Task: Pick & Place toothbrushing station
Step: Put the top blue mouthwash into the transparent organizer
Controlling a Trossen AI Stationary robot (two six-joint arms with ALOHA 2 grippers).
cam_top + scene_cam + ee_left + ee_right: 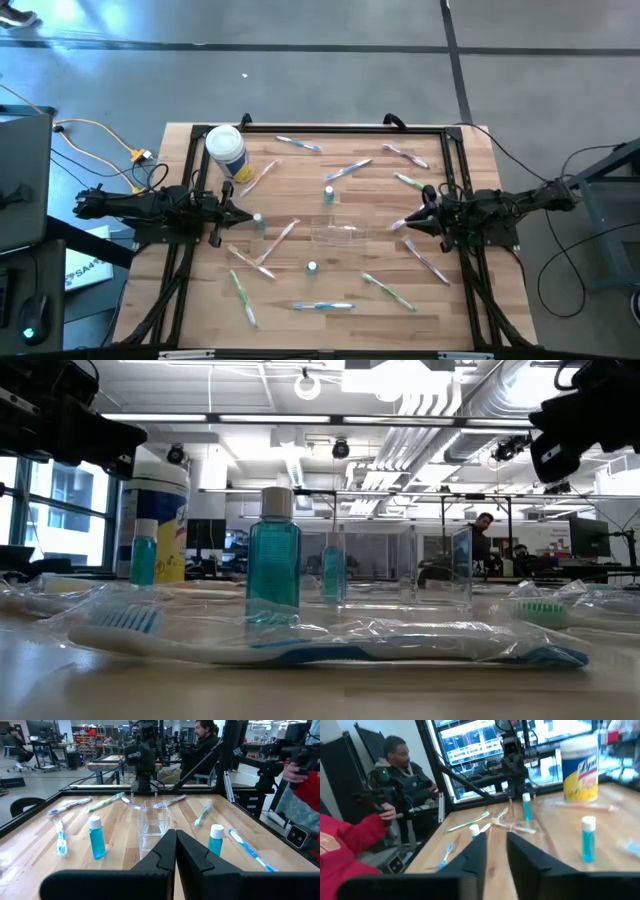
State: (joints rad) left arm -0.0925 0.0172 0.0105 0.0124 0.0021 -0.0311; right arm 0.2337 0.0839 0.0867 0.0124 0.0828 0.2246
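So the clear cup (338,231) sits on its own near the middle of the table (470,300), with wrapped toothbrushes (322,306) scattered all around it and a few little blue bottles (328,193) with white caps standing here and there. The big canister with the yellow label (226,150) is off at the far left corner and isn't part of this.

Both arms are parked at the table's sides, facing each other across the cup. The left gripper (243,216) has its jaws pressed together, nothing in them. The right gripper (403,224) has its jaws slightly spread with a narrow gap showing in its wrist view, also empty.

My read is that nothing's in the cup yet, so this is the very start of a pick. The nearest candidates for the right arm look like the pink brush (427,259) just in front of it or the green one (411,183) off to its side. Tips, imo: open wider before coming down, line the jaws across the handle rather than along it, and go for the middle of the handle, since the plastic wrappers look slippery. Keep clear of the cup on approach, as it looks light and easy to knock over.
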